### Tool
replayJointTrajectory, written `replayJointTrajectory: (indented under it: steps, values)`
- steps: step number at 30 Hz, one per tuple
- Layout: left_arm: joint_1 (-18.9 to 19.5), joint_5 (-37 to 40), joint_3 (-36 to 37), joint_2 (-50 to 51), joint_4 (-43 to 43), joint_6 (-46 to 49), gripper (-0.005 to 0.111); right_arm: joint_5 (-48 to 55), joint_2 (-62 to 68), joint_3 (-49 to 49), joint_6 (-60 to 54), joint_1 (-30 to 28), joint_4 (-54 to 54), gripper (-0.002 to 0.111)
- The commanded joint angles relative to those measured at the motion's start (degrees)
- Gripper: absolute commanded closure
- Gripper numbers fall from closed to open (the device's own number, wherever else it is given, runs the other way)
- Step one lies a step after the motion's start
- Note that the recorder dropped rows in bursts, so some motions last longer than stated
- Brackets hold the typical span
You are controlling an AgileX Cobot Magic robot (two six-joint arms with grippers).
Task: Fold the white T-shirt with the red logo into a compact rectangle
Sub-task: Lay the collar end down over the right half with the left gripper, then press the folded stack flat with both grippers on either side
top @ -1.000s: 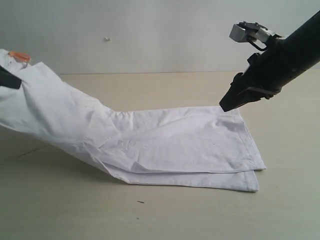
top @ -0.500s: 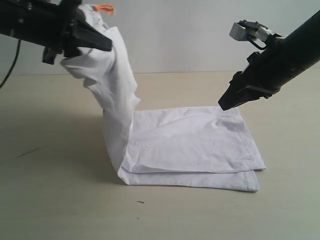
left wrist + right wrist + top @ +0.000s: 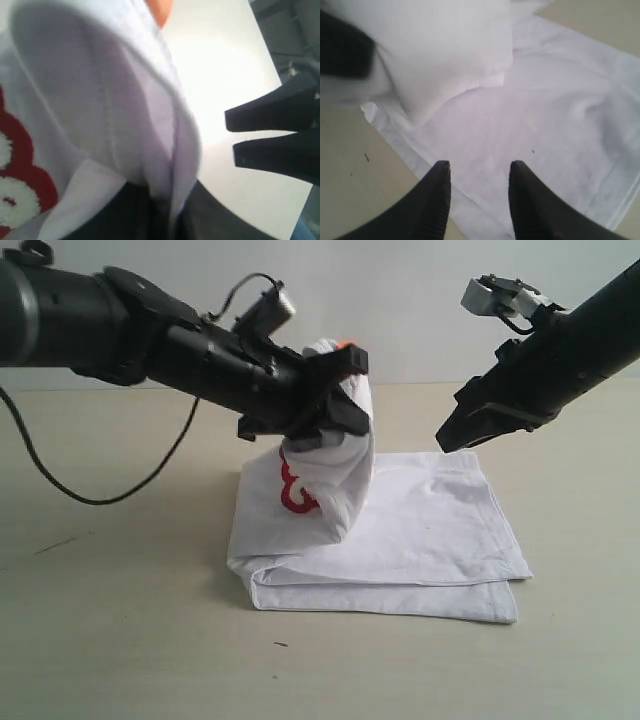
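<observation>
The white T-shirt (image 3: 420, 530) lies partly folded on the table. Its collar end (image 3: 335, 475) is lifted and hangs over the flat part. My left gripper (image 3: 335, 395) is shut on that bunched end, and the left wrist view shows cloth (image 3: 100, 100) pinched between the dark jaws (image 3: 167, 210). Part of the red logo (image 3: 292, 488) shows on the hanging fold (image 3: 20, 172). An orange neck tag (image 3: 343, 344) peeks out above the gripper. My right gripper (image 3: 447, 442) hovers open above the shirt's far right corner, with nothing between its fingers (image 3: 477, 170).
The beige table (image 3: 120, 640) runs all round the shirt, with a pale wall behind. The left arm's black cable (image 3: 100, 495) hangs down to the table on the left. The two arms are near each other over the shirt.
My left gripper has swung from the far left up and across to the middle, carrying the collar end over the flat part. The red logo has come into view. The right gripper has barely moved.
</observation>
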Motion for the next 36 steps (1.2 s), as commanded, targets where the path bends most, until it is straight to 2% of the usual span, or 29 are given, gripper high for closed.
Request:
replayJointTrajectory:
  steps: [1,5,6,7,9,12,15,17,20,22,29,36]
  values:
    - [-3.12,0.0,-2.99,4.75,-1.17,0.31,0.104,-0.9,-0.58,-0.01,0.15,0.01,0.6,0.07]
    - [-5.38,0.38,-5.69,7.9,-1.99,0.39,0.083,-1.19,-0.58,-0.01,0.15,0.01,0.6,0.07]
    - [-5.91,0.49,-6.27,8.53,-3.08,1.03,0.072,-1.37,-0.58,-0.01,0.15,0.01,0.6,0.07]
    - [-6.4,0.49,-6.97,8.91,-5.51,3.52,0.053,-1.5,-0.58,-0.01,0.15,0.01,0.6,0.07]
    - [-6.4,2.48,-8.07,9.15,-8.39,5.91,0.031,-1.74,-0.58,-0.01,0.15,0.01,0.6,0.07]
    - [-4.74,6.37,-10.08,9.15,-6.3,5.91,0.034,-1.98,-0.58,-0.01,0.3,0.01,0.36,0.07]
    - [-1.7,10.36,-10.54,9.02,-2.44,5.91,0.045,-2.09,-0.58,-0.01,1.22,0.01,-1.33,0.07]
    - [0.57,12.95,-10.54,9.02,1.32,5.91,0.048,-2.18,-0.58,-0.01,3.16,0.01,-3.57,0.07]
    - [2.63,15.18,-10.54,9.62,17.83,0.09,0.048,-2.06,-0.11,-0.01,3.16,0.01,-6.12,0.07]
    - [2.63,16.34,-10.54,11.0,21.77,-0.41,0.048,-1.48,2.33,-0.01,3.16,0.01,-7.65,0.072]
    - [2.52,20.18,-10.54,15.53,25.35,-0.67,0.049,-4.4,11.75,-0.01,3.16,0.01,-12.54,0.072]
    - [2.52,27.46,-10.54,18.91,32.62,-0.78,0.049,-14.66,17.93,-0.01,3.3,0.01,-13.0,0.072]
